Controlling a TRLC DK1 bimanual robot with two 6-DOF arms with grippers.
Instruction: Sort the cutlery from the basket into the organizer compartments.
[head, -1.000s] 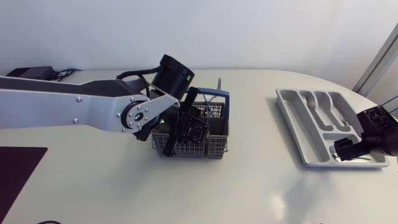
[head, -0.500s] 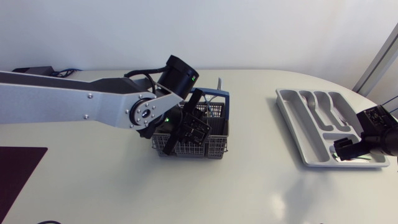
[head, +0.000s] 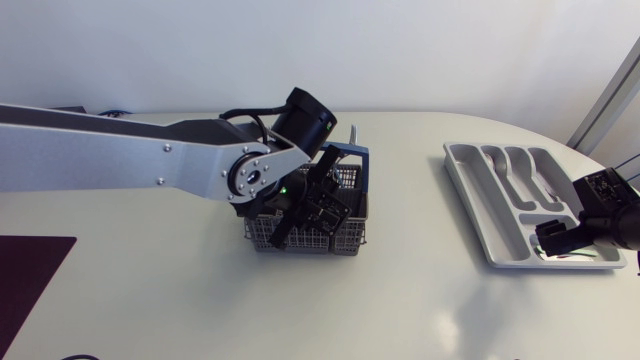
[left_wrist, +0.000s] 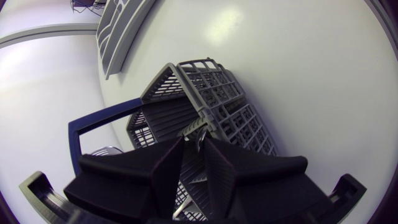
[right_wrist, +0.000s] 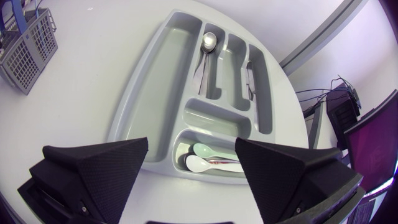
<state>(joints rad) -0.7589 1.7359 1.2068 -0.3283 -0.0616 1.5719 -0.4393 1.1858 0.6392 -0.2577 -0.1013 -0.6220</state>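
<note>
White table (head: 150, 290) bears basket (head: 347, 243) and organizer (head: 492, 222).

Table (head: 420, 300) white, smooth, glossy, with glare spots. Basket (head: 340, 240) grey plastic mesh, matt; its handle (left_wrist: 99, 121) blue plastic, slight sheen. Organizer (right_wrist: 146, 93) grey plastic, smooth, satin. Metal spoon (right_wrist: 209, 41) in it polished, shiny; pale spoons (right_wrist: 202, 163) glossy plastic. Left claw (left_wrist: 193, 149) matt black, smooth. Right claw (right_wrist: 191, 146) matt black, pads (right_wrist: 106, 168) finely textured, rough-looking. Left arm (head: 120, 165) links silver-grey metal, satin.

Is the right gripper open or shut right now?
Open: the right gripper has its fingers wide apart above the organizer, gripping nothing.
</note>
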